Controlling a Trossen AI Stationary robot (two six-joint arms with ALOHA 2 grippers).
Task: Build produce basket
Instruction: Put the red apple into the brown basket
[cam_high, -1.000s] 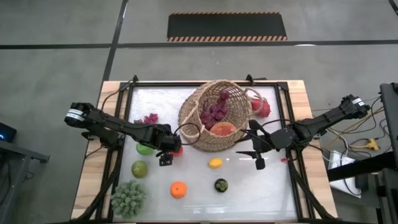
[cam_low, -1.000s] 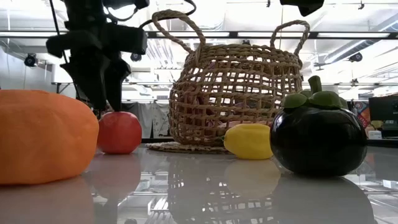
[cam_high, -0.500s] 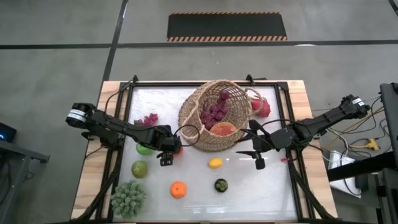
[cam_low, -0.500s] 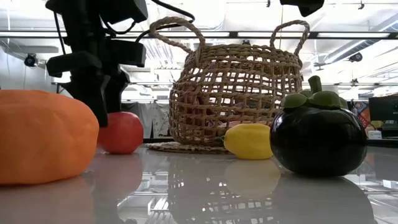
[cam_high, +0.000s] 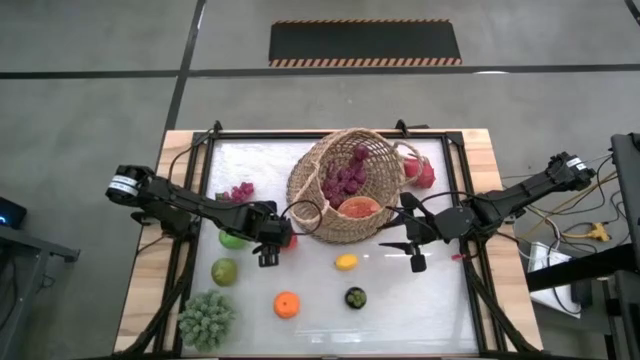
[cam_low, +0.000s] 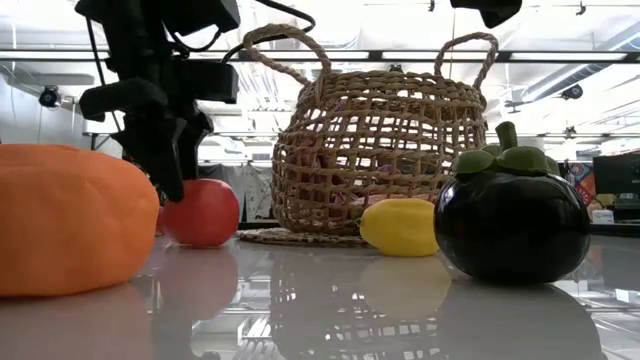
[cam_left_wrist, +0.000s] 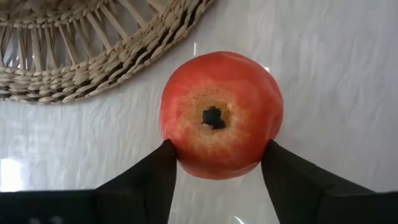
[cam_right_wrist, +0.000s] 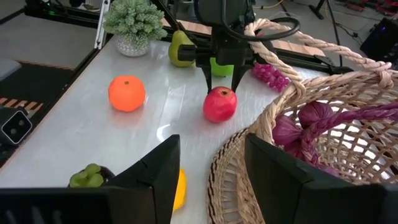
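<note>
the left gripper (cam_left_wrist: 217, 163) is down on the table just beside the basket (cam_high: 345, 185). its two fingers (cam_left_wrist: 146, 180) touch the red apple (cam_left_wrist: 219, 115), one on each side, so the apple sits right between the jaws and they are grasping it. the apple rests on the white table (cam_high: 440, 310), with the basket's woven foot just past it.

the apple looks small, round, hard and smooth, and i think it is light. it could slip or roll, so the best hold is across its fat middle, the way the fingers sit now.

the right gripper (cam_right_wrist: 208, 171) hangs on the basket's other side, jaws partly apart with nothing between them.

counting: one basket, with purple onions (cam_high: 345, 180) and a watermelon slice (cam_high: 358, 208) inside. on the table are one red apple, one orange (cam_high: 287, 304), one lemon (cam_high: 346, 262), one dark round fruit (cam_high: 355, 297), one pear (cam_high: 224, 271), one green apple (cam_high: 233, 239), one loose grape bunch (cam_high: 240, 191), one red thing (cam_high: 420, 171) behind the basket, and one little green plant (cam_high: 207, 318).
</note>
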